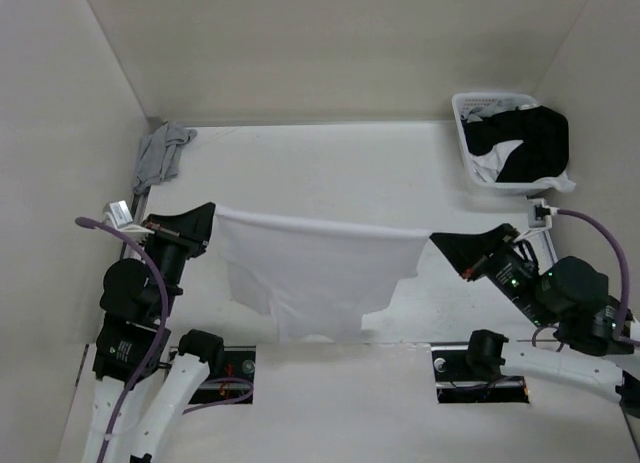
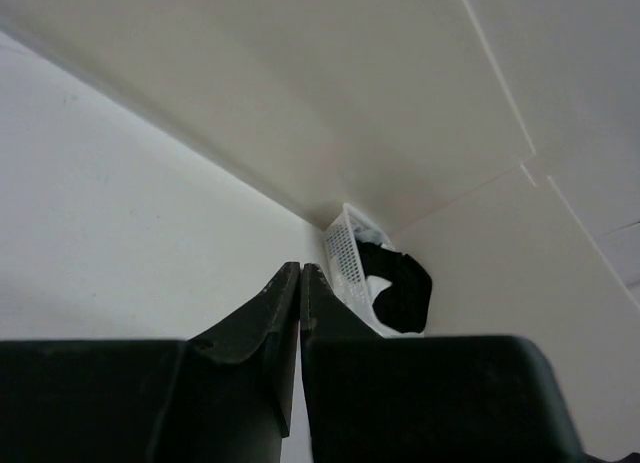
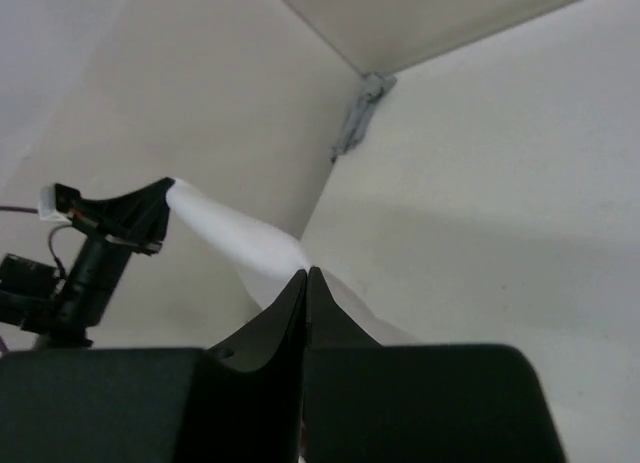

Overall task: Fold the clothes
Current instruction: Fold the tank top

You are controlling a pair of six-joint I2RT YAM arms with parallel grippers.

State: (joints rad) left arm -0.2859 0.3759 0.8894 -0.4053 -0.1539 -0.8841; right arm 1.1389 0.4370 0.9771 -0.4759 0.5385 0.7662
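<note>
The clothes, a thin white tank top, hang stretched in the air between my two grippers, the top edge taut and the body drooping toward the near table edge. My left gripper is shut on the top's left corner; in the left wrist view its jaws are pressed together and the cloth is hidden. My right gripper is shut on the right corner. The right wrist view shows the clothes running from my right gripper across to the left gripper.
A white basket holding black garments stands at the back right, also seen as the basket in the left wrist view. A grey cloth lies crumpled in the back left corner. White walls enclose the table.
</note>
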